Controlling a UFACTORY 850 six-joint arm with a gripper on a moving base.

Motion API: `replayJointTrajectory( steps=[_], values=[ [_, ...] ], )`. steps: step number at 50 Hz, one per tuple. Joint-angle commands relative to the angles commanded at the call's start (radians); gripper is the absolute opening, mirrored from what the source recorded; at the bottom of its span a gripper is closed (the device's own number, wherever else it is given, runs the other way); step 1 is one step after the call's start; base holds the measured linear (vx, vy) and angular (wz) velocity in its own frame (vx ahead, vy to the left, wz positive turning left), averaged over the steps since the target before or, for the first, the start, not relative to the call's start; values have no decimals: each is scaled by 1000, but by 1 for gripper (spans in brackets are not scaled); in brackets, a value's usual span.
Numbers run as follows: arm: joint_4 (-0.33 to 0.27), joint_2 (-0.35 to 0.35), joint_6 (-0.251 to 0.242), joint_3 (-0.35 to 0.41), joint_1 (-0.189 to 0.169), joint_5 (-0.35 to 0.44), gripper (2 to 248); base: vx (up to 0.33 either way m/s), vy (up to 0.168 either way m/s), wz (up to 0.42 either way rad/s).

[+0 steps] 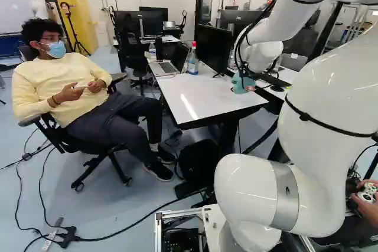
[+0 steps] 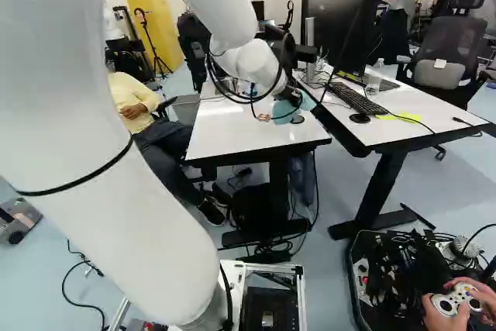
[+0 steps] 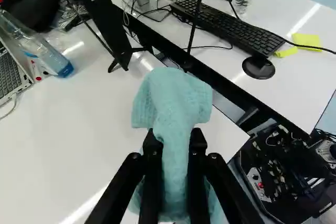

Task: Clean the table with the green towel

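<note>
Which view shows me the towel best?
The wrist view: it looks straight at the towel, large and near, held in the gripper. Both base views show just a small bit at the end of the arm, partly hidden by the gripper in the right one.

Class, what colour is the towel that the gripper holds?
The towel is pale turquoise, clearest in the wrist view.

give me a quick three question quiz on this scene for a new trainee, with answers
1. True or false: the gripper is holding the green towel between its fingers.

2. What stands beside the laptop?
a) a mug
b) a bottle
c) a lamp

3. Fill in the blank: the yellow paper lies near one end of the black computer ____.

Key: 1. true; 2. b; 3. keyboard
</note>
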Motion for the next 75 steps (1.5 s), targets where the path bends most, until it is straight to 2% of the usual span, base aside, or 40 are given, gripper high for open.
replayJointTrajectory(
  steps=[8,25,26,30,31,35,36,41,42,46,47,51,52,75],
  values=[
    [0,-24,0,-25,-7,0,54,0,0,0],
    [0,-29,0,-31,-8,0,56,0,0,0],
    [0,-29,0,-31,-8,0,84,0,0,0],
    [0,-29,0,-31,-8,0,84,0,0,0],
    [0,-29,0,-31,-8,0,119,0,0,0],
    [0,-29,0,-31,-8,0,119,0,0,0],
    [0,-29,0,-31,-8,0,155,0,0,0],
    [0,-29,0,-31,-8,0,155,0,0,0],
    [0,-29,0,-31,-8,0,192,0,0,0],
    [0,-29,0,-31,-8,0,192,0,0,0],
    [0,-29,0,-31,-8,0,229,0,0,0],
    [0,-29,0,-31,-8,0,229,0,0,0],
    [0,-29,0,-31,-8,0,247,0,0,0],
    [0,-29,0,-30,-8,1,247,0,0,0]
  ],
)
